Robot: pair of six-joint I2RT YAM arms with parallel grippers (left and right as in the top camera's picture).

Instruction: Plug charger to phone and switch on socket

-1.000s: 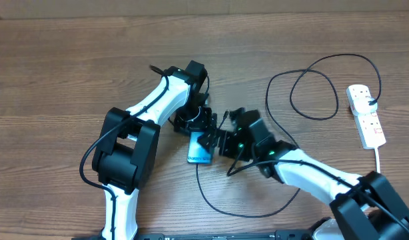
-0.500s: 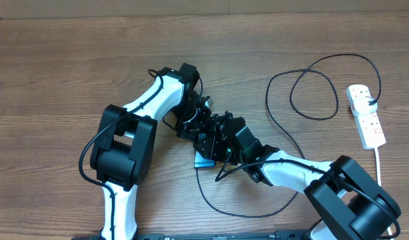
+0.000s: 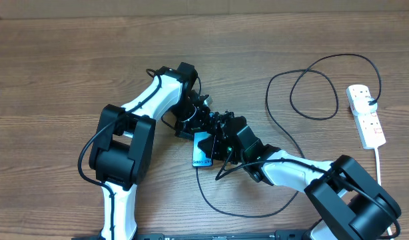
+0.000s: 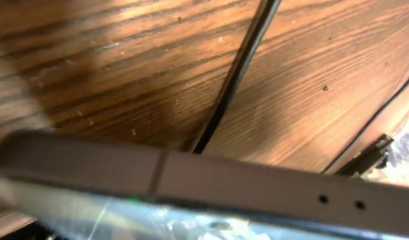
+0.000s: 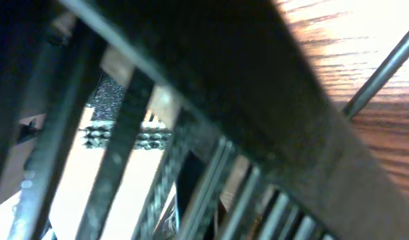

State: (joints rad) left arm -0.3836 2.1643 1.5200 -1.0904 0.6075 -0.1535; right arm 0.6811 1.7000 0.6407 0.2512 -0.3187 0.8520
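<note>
Phone [image 3: 202, 155] is held screen-up above the bench [image 3: 58, 60], between both claws. Left claw [image 3: 195, 123] sits at the phone's far end; whether it is wide or narrow cannot be told. Right claw [image 3: 220, 137], pinched fully closed, sits at the phone's right edge. Socket [image 3: 366, 117] rests well right of the phone, with the charger [image 3: 292, 100] looping between them.

The wooden table [image 3: 58, 53] is filling the overhead view, its brown grain running side to side. A paler strip [image 3: 258, 5] is showing along the far edge. Up close, bright light is glaring off the wood.
</note>
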